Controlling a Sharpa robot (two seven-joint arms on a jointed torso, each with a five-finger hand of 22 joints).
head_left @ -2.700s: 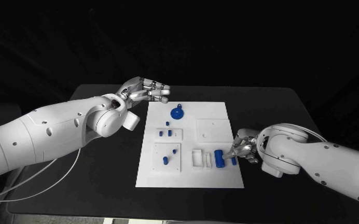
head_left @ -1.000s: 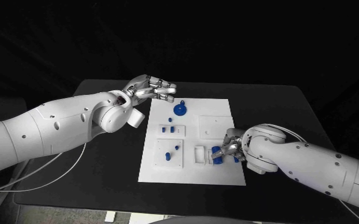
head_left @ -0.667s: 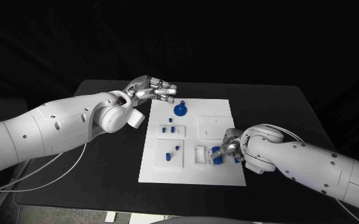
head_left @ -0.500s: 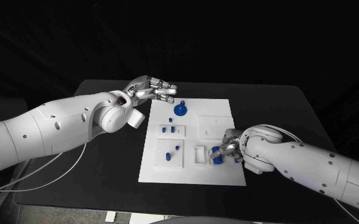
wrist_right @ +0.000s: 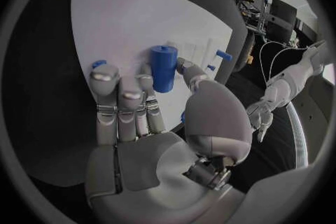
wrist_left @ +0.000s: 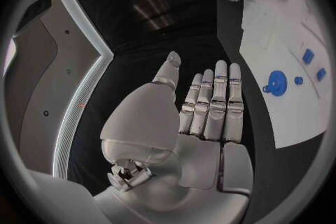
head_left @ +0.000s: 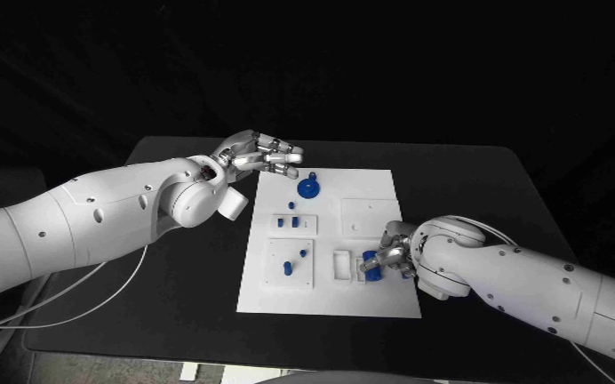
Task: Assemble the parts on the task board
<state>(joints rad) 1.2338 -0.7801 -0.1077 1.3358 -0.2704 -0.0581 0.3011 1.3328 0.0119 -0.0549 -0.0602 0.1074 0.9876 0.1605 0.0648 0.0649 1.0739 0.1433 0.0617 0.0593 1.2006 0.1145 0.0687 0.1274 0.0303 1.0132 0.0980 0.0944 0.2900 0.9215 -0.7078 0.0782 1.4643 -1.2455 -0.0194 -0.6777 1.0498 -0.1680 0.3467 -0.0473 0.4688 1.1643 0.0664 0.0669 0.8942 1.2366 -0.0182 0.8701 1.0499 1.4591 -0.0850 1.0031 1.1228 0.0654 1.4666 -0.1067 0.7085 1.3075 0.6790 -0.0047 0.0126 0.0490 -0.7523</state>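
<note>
The robot's right hand (head_left: 391, 256) is reaching in over the right-hand edge of the flat white rectangular task board (head_left: 365, 304), near the board's front right corner, and it is pinching a stubby blue plastic cylinder (wrist_right: 164, 69) between thumb and fingers. From the right wrist camera the cylinder is lying on its side between the fingertips (wrist_right: 105, 74), close to the board; whether it is actually touching the board I cannot tell. Just beside it on the board, a small white rectangular fixture block (head_left: 341, 266) is sitting, so the hand is working in a tight spot there.

The left hand (head_left: 260, 154) is hovering off the board's far left corner, over the bare black tabletop (head_left: 192, 268), holding nothing. In the left wrist view its fingers (wrist_left: 214, 99) are lying straight and side by side with the thumb standing apart.

A round blue disc-shaped part with a small tab (head_left: 307, 188) is lying near the board's far edge, just inside from the left hand. Several small blue pegs (head_left: 293, 221) are sitting in the white raised plates along the board's left half.

The black table is stretching wide on both sides of the board, with open surface to the left, right and far side.
</note>
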